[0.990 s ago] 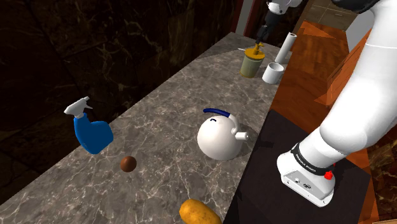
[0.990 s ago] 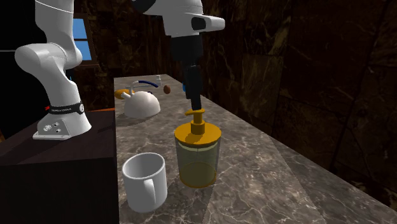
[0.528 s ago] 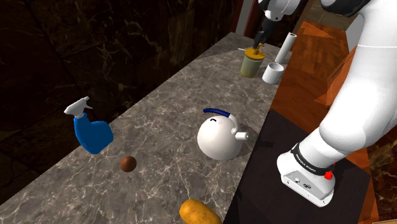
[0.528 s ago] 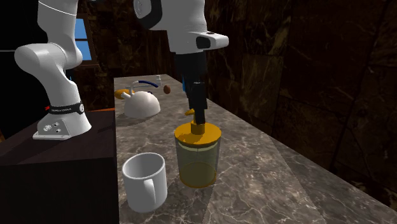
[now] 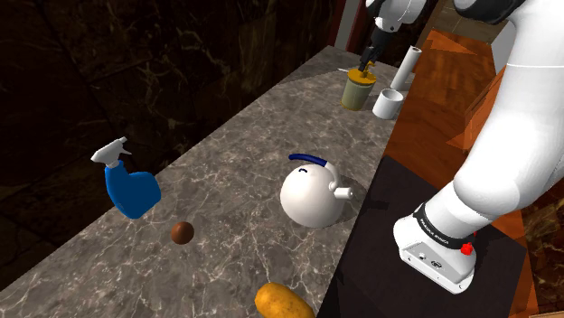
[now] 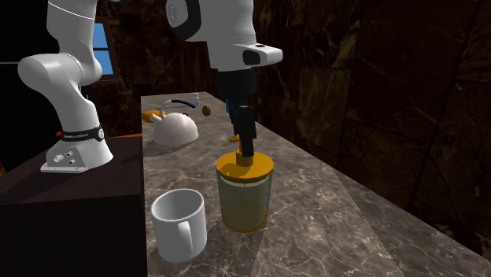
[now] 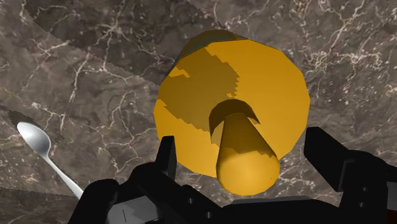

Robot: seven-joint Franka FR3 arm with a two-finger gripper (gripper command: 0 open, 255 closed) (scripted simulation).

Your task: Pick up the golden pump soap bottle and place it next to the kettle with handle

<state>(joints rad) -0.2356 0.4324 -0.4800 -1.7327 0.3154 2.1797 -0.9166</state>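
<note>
Tool [image 7: 245, 146] wide apart astride the pump of the golden soap bottle [image 7: 191, 83]

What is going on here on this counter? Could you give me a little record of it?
soap bottle: golden, upright on the counter, beside a white mug
gripper: open, straddling the pump, not clasping it
kettle: white, blue handle, well apart from the bottle
also there: blue spray bottle, spoon
progress: bottle not yet lifted
</note>
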